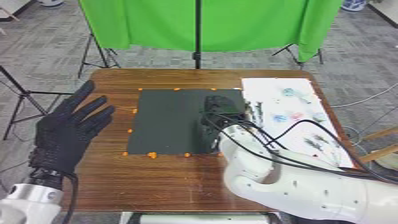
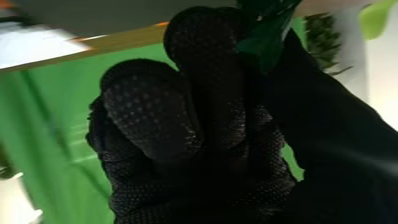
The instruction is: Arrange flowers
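Right hand (image 2: 147, 115) is gripping a dark green item (image 2: 266, 37) over the black mat (image 1: 169, 125); left hand (image 1: 67, 127) is resting open. Flowers (image 1: 281, 118) are lying loose on white sheet (image 1: 266, 90), arranging seemingly just beginning.

From here the curtain (image 1: 160, 25) is glowing bright green, the table (image 1: 111, 180) is showing brown, the mat (image 1: 173, 120) charcoal, its edge marks (image 1: 152, 155) orange, the sheet (image 1: 266, 90) white. One flower (image 1: 289, 92) is looking blue, another bloom (image 1: 297, 115) pink. The left hand (image 1: 67, 132) is wearing black; the right hand (image 1: 219, 107), also black, is showing a dotted pattern.
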